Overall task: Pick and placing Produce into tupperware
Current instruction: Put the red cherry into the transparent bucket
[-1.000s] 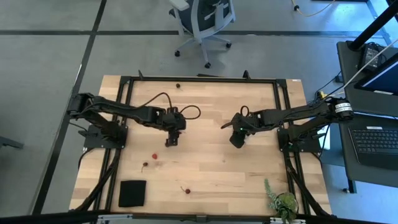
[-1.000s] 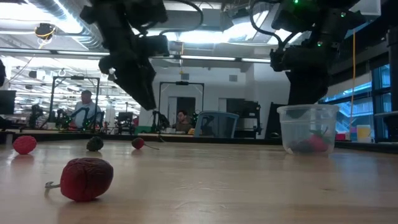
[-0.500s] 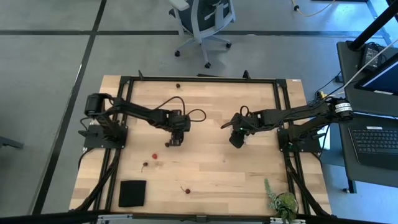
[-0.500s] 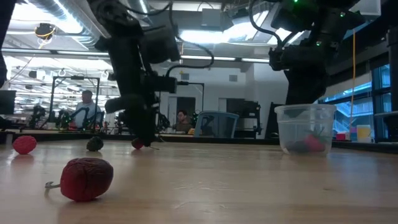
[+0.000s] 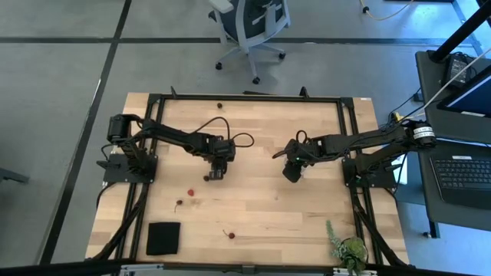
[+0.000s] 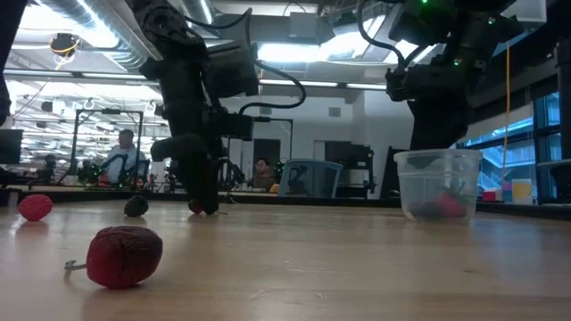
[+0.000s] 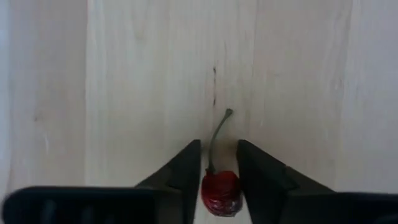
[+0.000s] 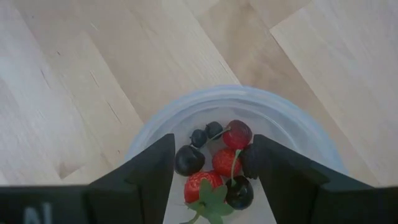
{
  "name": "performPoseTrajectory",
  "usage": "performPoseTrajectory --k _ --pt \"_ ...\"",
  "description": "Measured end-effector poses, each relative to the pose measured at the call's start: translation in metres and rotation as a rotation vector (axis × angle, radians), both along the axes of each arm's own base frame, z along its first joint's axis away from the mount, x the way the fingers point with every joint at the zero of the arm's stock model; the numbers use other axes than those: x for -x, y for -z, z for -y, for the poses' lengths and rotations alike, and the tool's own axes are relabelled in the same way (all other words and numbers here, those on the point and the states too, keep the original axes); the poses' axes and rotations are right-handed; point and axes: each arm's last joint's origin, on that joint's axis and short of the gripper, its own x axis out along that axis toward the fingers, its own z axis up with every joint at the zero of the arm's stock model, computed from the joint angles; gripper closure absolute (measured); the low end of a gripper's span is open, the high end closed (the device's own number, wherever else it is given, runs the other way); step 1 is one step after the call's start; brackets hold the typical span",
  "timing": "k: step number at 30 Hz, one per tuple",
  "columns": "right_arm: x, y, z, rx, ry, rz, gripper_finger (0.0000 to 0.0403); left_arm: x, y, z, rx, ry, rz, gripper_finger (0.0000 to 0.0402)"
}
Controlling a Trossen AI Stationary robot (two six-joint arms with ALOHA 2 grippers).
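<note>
Produce: a red stemmed fruit [image 7: 219,193] sits on the worktop [image 7: 124,93], pinched by the left gripper [image 7: 219,163]; next, lift toward the tupperware [image 8: 298,134], under the spread right gripper [image 8: 211,163].

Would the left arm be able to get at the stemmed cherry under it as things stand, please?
Probably yes. The left gripper is down at the table with a finger on each side of the cherry, and nothing lies in between. Whether the fingers touch it yet is unclear.

arms: dark, jointed | cables: black, looping at wrists | fingers [image 7: 186,171]: dark, flat wedges
</note>
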Motion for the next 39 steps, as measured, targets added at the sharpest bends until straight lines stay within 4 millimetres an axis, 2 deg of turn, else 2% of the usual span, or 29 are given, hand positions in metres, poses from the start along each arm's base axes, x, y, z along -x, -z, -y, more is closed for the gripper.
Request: performPoseTrajectory --k 5,7,18,24,29,34,39 --pt "0.000 0.000 0.000 0.000 0.000 0.000 0.0185 0.000 0.000 0.001 0.009 0.007 -0.001 0.0378" --pt "0.000 0.000 0.000 0.000 0.000 0.000 0.0185 0.000 0.000 0.001 0.005 0.007 -0.002 0.0395" --pt "0.000 0.000 0.000 -0.002 0.003 -0.002 0.0185 -0.002 -0.004 0.008 -0.026 0.050 -0.015 0.0401" --pt "0.005 -0.009 0.000 -0.004 0.003 0.031 0.0185 -0.010 -0.028 0.015 0.027 0.114 -0.008 0.0401" --pt "0.006 -0.031 -0.001 -0.004 -0.004 0.077 0.0185 -0.015 -0.050 0.018 0.141 0.168 -0.046 0.0401" --pt "-0.005 -0.052 -0.003 0.032 -0.077 0.192 0.0185 -0.030 -0.076 0.026 0.254 0.328 0.068 0.0401" --pt "-0.015 -0.061 -0.006 0.099 -0.179 0.309 0.0185 -0.036 -0.108 0.037 0.297 0.483 0.197 0.0401"
